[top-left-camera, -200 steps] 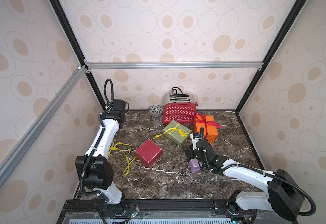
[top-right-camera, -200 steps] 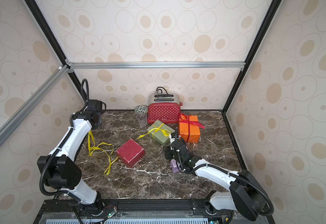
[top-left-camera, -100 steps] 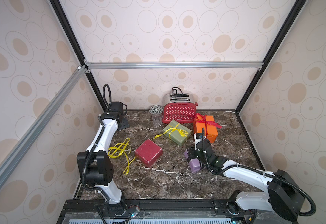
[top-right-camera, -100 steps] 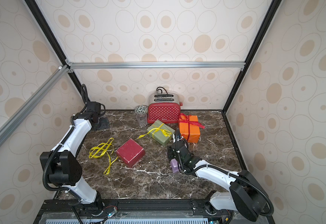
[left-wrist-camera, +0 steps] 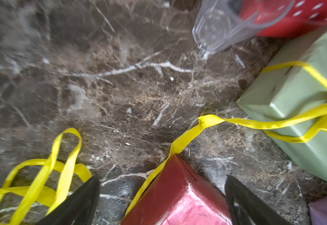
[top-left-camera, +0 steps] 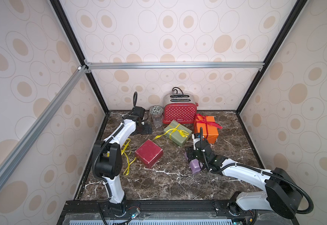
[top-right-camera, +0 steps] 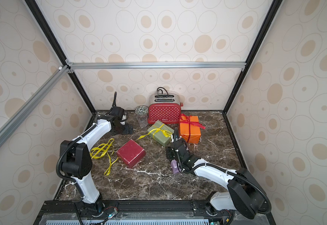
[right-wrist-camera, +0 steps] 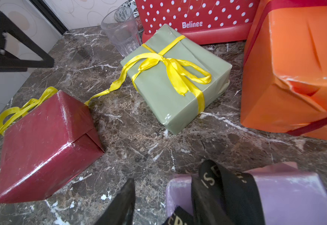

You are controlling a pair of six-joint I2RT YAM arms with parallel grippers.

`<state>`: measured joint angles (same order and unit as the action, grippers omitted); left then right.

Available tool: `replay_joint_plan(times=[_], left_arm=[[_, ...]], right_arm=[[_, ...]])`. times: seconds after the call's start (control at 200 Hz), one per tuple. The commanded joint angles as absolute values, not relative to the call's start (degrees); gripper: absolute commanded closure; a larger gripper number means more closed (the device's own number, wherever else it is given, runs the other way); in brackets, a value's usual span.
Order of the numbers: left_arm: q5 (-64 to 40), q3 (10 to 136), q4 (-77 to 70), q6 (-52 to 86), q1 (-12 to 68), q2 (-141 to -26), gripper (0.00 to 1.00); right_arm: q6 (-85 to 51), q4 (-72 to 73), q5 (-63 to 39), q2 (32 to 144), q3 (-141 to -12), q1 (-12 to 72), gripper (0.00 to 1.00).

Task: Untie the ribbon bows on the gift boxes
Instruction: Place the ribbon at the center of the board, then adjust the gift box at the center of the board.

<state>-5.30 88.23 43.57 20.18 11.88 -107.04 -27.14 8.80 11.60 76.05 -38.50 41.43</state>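
The left gripper (top-left-camera: 142, 129) hung with its jaws spread wide and nothing between them, low over the marble table (top-left-camera: 168, 185) in the back left corner, just beside the clear glass (top-left-camera: 157, 119) and near the patterned bowl (top-left-camera: 156, 110). The right gripper (top-left-camera: 191, 156) sat at the lilac box (right-wrist-camera: 285, 194), where the black ribbon (right-wrist-camera: 227, 191) crossed close before its wrist camera. Both fingers showed there, but I could not tell whether it pinched the ribbon or merely stood around it. The dark red box (top-left-camera: 149, 153) lay bare, with a loose yellow ribbon (top-right-camera: 101, 151) heaped on the table between it and the left arm. The olive green box (top-left-camera: 177, 132) kept its yellow bow (right-wrist-camera: 170, 66) tied, and the orange box (top-left-camera: 206, 130) its red bow (top-left-camera: 203, 119), both just in front of the toaster (top-left-camera: 179, 115). The likeliest trouble seemed a pull on the black ribbon dragging or tipping the light lilac box instead of loosening the knot, since nothing pinned it down. A sweep of the left arm toward the green box could also have toppled the glass or snagged the loose ribbon. The bow's long tail (left-wrist-camera: 207, 120) ran to the red box's corner, so a tug there might have shifted that box. The back was crowded and walled. The front middle of the table lay open for pulling ribbon out.
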Motion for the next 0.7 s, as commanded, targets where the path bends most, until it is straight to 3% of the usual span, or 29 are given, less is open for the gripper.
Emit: replay_joint_plan(times=[0.0,0.476,0.696], left_arm=[[-11.1,89.9,46.1,23.6,11.7,-108.2,0.01],[-17.7,81.6,39.9,29.1,19.8,-102.6,0.01],[-5.7,83.0,44.5,27.6,19.0,-98.6,0.01]], right_arm=[[-26.8,8.4,6.6,78.0,-40.6,41.8,0.50],[-25.2,6.6,-7.5,88.3,-47.6,43.9,0.44],[-25.2,6.1,-7.9,89.2,-48.2,44.0,0.44]])
